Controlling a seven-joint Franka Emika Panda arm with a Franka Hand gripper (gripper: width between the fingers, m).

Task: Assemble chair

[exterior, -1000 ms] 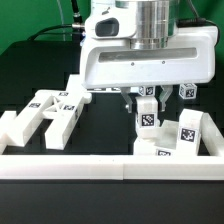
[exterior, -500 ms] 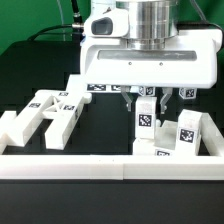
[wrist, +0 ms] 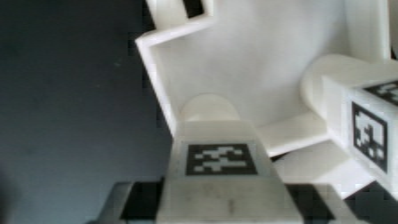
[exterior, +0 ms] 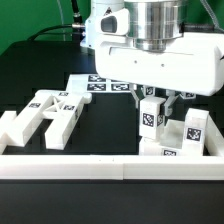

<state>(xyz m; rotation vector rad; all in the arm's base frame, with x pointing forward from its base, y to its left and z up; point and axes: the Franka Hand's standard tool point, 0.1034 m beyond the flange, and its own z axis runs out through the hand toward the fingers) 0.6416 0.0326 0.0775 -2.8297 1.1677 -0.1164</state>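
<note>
The tool point(exterior: 152, 98) is half closed, its fingers clamped on an upright tagged chair piece point(exterior: 150, 120) at the exterior view's right, just behind the border rail point(exterior: 110, 166). Another chair slab point(exterior: 192, 130) stands beside it. More chair parts point(exterior: 45, 115) lie on the worktop point(exterior: 105, 125) at the exterior view's left.

Along the front edge: border rail point(exterior: 110, 166). Just behind it, at the exterior view's left: leg pieces point(exterior: 45, 115) lying side by side, touching. At the exterior view's right: upright bar piece point(exterior: 150, 117) between the fingers of the gripper point(exterior: 152, 103), standing over a slab piece point(exterior: 160, 150); tagged piece point(exterior: 193, 130) just beside, further right. Behind all: marker board point(exterior: 100, 82).
</note>
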